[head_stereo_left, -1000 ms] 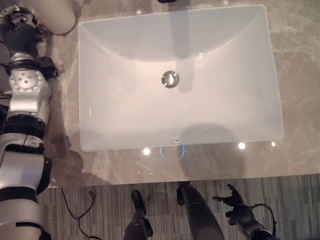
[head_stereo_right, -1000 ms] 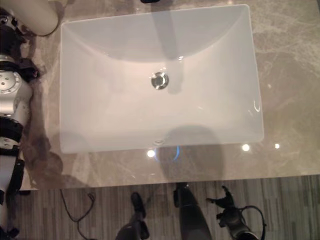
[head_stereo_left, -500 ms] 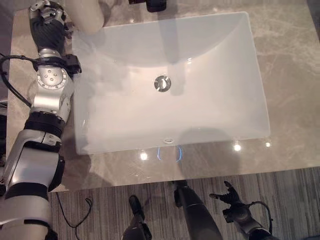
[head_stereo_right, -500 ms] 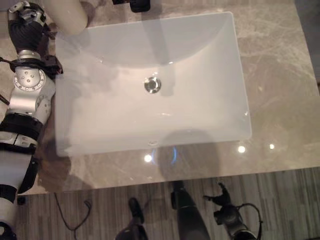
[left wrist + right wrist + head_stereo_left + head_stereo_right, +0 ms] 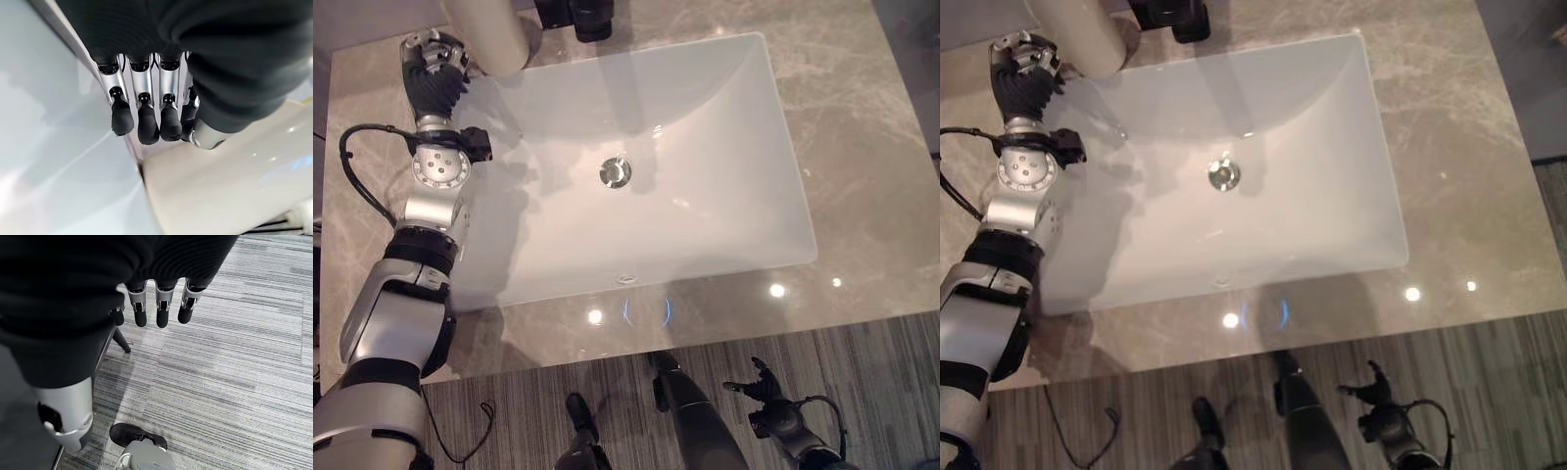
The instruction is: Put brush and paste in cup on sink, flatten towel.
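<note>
Your left hand [image 5: 433, 65] has moved right across the countertop [image 5: 862, 147] since a second ago — it now sits at the white sink's [image 5: 705, 196] far left corner, just beside a cream cup [image 5: 489, 34], fingers relaxed, holding nothing. Your right hand [image 5: 766, 384] hangs low over the carpet — fingers loose, empty.

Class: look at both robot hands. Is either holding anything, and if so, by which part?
Nothing is held. The left hand hangs relaxed beside the cream cup; the right hand hangs open over the floor.
</note>
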Available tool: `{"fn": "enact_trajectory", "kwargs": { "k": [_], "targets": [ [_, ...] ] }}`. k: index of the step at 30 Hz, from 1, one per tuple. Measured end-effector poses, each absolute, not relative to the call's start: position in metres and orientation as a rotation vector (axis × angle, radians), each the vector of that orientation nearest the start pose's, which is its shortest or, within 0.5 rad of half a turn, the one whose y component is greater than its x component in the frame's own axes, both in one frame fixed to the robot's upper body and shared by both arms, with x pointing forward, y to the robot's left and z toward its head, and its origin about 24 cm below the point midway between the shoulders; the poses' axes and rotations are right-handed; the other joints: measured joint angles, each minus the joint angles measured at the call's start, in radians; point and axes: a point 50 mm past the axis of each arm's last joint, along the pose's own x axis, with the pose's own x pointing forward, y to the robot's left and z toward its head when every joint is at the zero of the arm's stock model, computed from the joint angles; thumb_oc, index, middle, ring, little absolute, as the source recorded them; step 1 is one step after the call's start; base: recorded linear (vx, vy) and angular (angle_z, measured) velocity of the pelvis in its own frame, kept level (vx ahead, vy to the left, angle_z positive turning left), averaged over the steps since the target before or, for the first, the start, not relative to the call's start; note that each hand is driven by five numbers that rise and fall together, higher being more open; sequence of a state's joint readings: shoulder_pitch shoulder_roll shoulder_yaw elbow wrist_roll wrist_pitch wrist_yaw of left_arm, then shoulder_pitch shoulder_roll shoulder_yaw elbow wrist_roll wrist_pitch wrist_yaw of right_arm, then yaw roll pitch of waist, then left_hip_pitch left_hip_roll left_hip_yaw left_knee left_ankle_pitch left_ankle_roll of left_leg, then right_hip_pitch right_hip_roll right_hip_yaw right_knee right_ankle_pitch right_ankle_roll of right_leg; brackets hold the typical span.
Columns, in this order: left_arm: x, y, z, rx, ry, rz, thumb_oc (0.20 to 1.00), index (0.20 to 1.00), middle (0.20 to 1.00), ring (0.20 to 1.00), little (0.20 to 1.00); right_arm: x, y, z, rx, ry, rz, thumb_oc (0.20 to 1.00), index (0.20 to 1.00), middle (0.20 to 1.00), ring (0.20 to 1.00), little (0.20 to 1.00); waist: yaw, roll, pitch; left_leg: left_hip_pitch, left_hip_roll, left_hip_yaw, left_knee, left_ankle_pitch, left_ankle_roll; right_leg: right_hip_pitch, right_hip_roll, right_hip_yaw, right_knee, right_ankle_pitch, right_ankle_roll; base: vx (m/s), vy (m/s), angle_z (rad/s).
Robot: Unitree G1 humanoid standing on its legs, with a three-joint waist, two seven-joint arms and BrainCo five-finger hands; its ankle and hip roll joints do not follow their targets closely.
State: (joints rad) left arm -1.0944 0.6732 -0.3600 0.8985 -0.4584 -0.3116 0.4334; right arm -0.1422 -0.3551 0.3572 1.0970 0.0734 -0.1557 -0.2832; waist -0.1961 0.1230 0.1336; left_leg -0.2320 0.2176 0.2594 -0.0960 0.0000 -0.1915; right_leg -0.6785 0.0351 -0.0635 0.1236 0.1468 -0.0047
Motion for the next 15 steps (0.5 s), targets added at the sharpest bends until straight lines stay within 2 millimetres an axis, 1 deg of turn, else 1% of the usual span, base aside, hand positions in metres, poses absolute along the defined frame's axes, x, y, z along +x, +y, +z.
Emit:
{"fn": "enact_trajectory", "kwargs": {
  "k": [2, 3, 4, 5, 6, 8, 10, 12, 13, 14, 15],
  "targets": [
    [0.392, 0.253, 0.256, 0.233, -0.500, 0.468, 0.200, 0.200, 0.200, 0.200, 0.200, 0.178, -0.253, -0.118, -0.577, 0.797, -0.149, 1.000, 1.000, 1.000, 1.000, 1.000, 0.008, 0.000, 0.000, 0.018, 0.001, -0.002, -0.002, 0.003, 0.000, 0.026, -0.002, -0.005, -0.007, 0.000, 0.000, -0.03, 0.018, 0.10],
    [0.391, 0.256, 0.250, 0.236, -0.479, 0.480, 0.200, 0.200, 0.200, 0.200, 0.200, 0.176, -0.254, -0.118, -0.580, 0.804, -0.151, 1.000, 1.000, 1.000, 1.000, 1.000, 0.008, 0.000, 0.000, 0.025, 0.001, -0.003, -0.002, 0.003, 0.000, 0.035, -0.002, -0.005, -0.009, 0.000, 0.000, -0.02, 0.022, 0.09],
    [0.390, 0.259, 0.245, 0.230, -0.461, 0.499, 0.366, 0.366, 0.366, 0.366, 0.366, 0.174, -0.256, -0.120, -0.587, 0.819, -0.154, 1.000, 1.000, 1.000, 1.000, 1.000, 0.017, 0.001, 0.000, 0.033, 0.001, -0.005, -0.002, 0.003, 0.000, 0.049, -0.004, -0.008, -0.016, 0.001, 0.000, -0.04, 0.018, 0.09],
    [0.389, 0.263, 0.242, 0.220, -0.453, 0.514, 0.711, 0.711, 0.711, 0.711, 0.711, 0.173, -0.257, -0.121, -0.594, 0.830, -0.154, 1.000, 1.000, 1.000, 1.000, 1.000, 0.020, 0.001, -0.001, 0.036, 0.001, -0.006, -0.003, 0.003, 0.000, 0.055, -0.006, -0.012, -0.020, 0.003, 0.003, -0.03, 0.021, 0.11],
    [0.388, 0.267, 0.239, 0.208, -0.447, 0.535, 1.000, 1.000, 1.000, 1.000, 1.000, 0.172, -0.258, -0.121, -0.599, 0.840, -0.158, 1.000, 1.000, 1.000, 1.000, 1.000, 0.023, 0.001, 0.000, 0.038, 0.001, -0.008, -0.003, 0.003, 0.000, 0.062, -0.009, -0.018, -0.023, 0.004, 0.002, -0.03, 0.020, 0.13],
    [0.385, 0.274, 0.231, 0.190, -0.428, 0.571, 1.000, 1.000, 1.000, 1.000, 1.000, 0.169, -0.261, -0.122, -0.606, 0.861, -0.163, 1.000, 1.000, 1.000, 1.000, 1.000, 0.022, 0.003, -0.002, 0.042, 0.001, -0.011, -0.003, 0.003, 0.000, 0.074, -0.014, -0.029, -0.027, 0.004, 0.000, -0.02, 0.046, 0.18],
    [0.379, 0.286, 0.217, 0.180, -0.395, 0.612, 1.000, 1.000, 1.000, 1.000, 1.000, 0.168, -0.264, -0.123, -0.616, 0.881, -0.169, 1.000, 1.000, 1.000, 1.000, 1.000, 0.038, 0.003, -0.003, 0.064, -0.002, -0.031, -0.003, 0.002, -0.001, 0.118, -0.020, -0.035, -0.059, 0.019, 0.001, -0.02, 0.052, 0.14],
    [0.370, 0.290, 0.211, 0.164, -0.413, 0.629, 1.000, 1.000, 1.000, 1.000, 1.000, 0.165, -0.265, -0.124, -0.620, 0.897, -0.170, 1.000, 1.000, 1.000, 1.000, 1.000, 0.051, 0.004, -0.003, 0.091, -0.002, -0.036, -0.003, 0.002, 0.000, 0.161, -0.025, -0.052, -0.079, 0.024, 0.002, -0.01, 0.069, 0.16],
    [0.364, 0.292, 0.211, 0.162, -0.440, 0.629, 1.000, 1.000, 1.000, 1.000, 1.000, 0.166, -0.266, -0.123, -0.619, 0.898, -0.171, 1.000, 1.000, 1.000, 1.000, 1.000, 0.053, 0.004, -0.004, 0.098, -0.002, -0.041, -0.003, 0.000, 0.002, 0.177, -0.027, -0.056, -0.086, 0.025, 0.004, -0.01, 0.087, 0.18],
    [0.353, 0.294, 0.212, 0.162, -0.484, 0.625, 1.000, 1.000, 1.000, 1.000, 1.000, 0.166, -0.267, -0.123, -0.617, 0.899, -0.174, 1.000, 1.000, 1.000, 1.000, 1.000, 0.052, 0.005, -0.004, 0.109, -0.003, -0.045, -0.003, -0.001, 0.003, 0.194, -0.027, -0.057, -0.097, 0.027, 0.006, -0.01, 0.076, 0.13],
    [0.332, 0.301, 0.207, 0.204, -0.539, 0.629, 1.000, 1.000, 1.000, 1.000, 1.000, 0.165, -0.269, -0.123, -0.609, 0.904, -0.176, 1.000, 1.000, 1.000, 1.000, 1.000, 0.064, 0.006, -0.010, 0.131, -0.005, -0.053, -0.004, -0.001, 0.003, 0.225, -0.032, -0.064, -0.104, 0.029, 0.007, 0.00, 0.139, 0.04]
  ]
}}
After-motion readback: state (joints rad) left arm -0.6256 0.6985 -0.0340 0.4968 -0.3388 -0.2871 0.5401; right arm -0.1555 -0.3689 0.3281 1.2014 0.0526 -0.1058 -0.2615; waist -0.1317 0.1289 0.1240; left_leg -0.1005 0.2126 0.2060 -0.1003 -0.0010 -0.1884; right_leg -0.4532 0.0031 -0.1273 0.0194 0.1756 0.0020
